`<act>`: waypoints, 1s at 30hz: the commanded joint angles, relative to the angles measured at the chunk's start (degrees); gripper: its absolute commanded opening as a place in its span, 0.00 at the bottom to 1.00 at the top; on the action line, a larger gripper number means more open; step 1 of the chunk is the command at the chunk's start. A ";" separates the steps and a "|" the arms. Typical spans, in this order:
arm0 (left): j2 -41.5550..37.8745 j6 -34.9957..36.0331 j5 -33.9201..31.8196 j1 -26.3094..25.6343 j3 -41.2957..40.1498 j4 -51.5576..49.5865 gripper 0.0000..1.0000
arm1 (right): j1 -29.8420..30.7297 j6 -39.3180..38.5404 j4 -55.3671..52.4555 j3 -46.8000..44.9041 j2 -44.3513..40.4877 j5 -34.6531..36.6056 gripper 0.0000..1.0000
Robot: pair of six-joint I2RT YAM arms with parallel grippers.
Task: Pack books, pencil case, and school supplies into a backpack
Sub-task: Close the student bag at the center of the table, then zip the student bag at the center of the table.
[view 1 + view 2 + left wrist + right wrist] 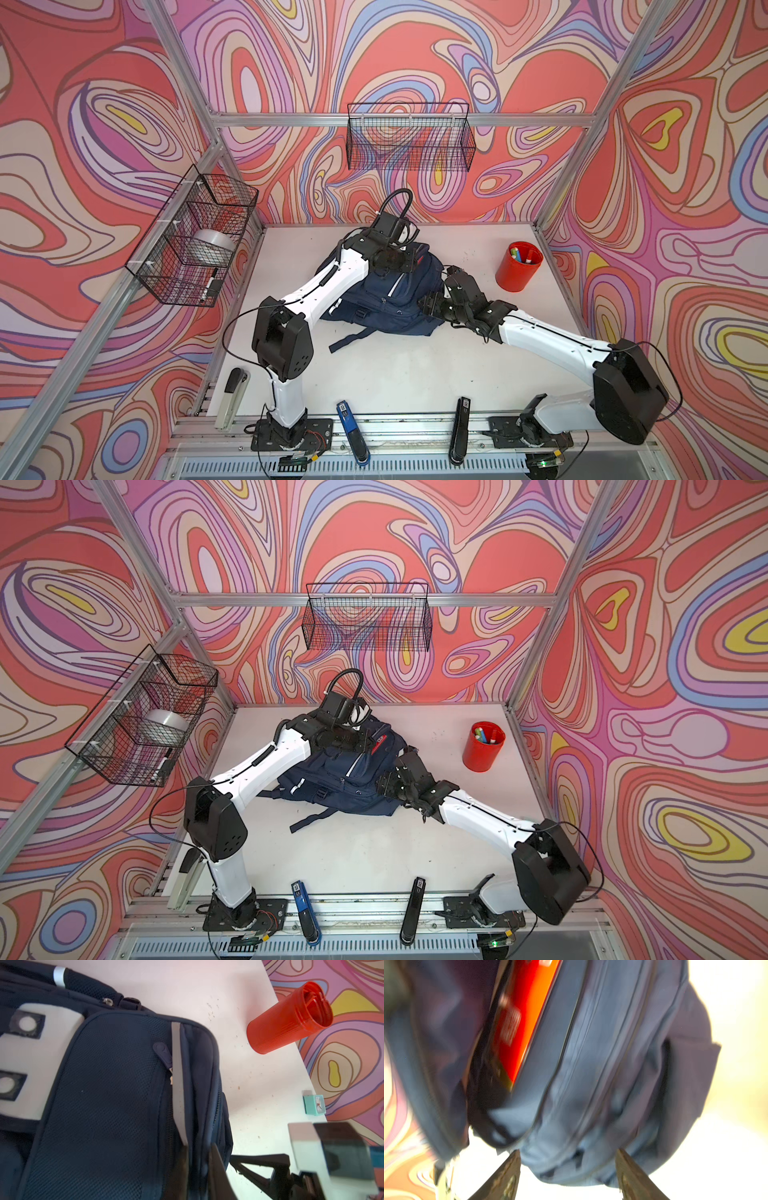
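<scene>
The backpack (pixel 386 299) holds the red packet (pixel 525 1012); right tool (pixel 566 1152) spread.

I see left arm (pixel 320 286) and right arm (pixel 548 338): white shells, black joint housings, thin black cables; coiled cord (pixel 328 276) on left.

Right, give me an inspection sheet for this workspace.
Surface: white table, small specks.
Job's things: backpack lying mid-table; red packet inside its open compartment; books, pencil case nothing seen.
Clutter: red cup with markers; beige stapler, blue stapler, black stapler along the front edge; teal clock.
Grippers: left gripper jaws slightly apart at a backpack fold, grip unclear; right gripper open at the backpack's side.
Cables: black cable loops above the left wrist.
Surroundings: side basket holding white bowl; back basket; patterned walls.
</scene>
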 commanded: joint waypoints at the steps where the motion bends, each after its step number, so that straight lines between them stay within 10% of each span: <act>1: -1.62 -1.33 2.99 -0.13 -1.27 5.94 0.33 | 2.86 -0.11 2.55 -2.36 -2.72 3.68 0.72; 5: -4.48 -1.02 2.93 -0.05 -0.29 4.07 0.75 | 9.17 -0.07 4.47 -1.13 -3.18 8.26 0.70; 12: -15.70 -9.75 8.34 6.98 -14.58 9.75 1.00 | 17.08 1.15 2.19 6.15 4.27 15.93 0.64; 20: -28.48 -21.62 8.16 15.26 -41.56 31.09 0.92 | 19.95 -2.22 -1.45 18.85 17.95 20.57 0.53; 30: -25.83 -34.86 6.03 15.36 -52.52 48.18 0.76 | 20.32 0.22 -3.73 21.19 24.40 19.46 0.43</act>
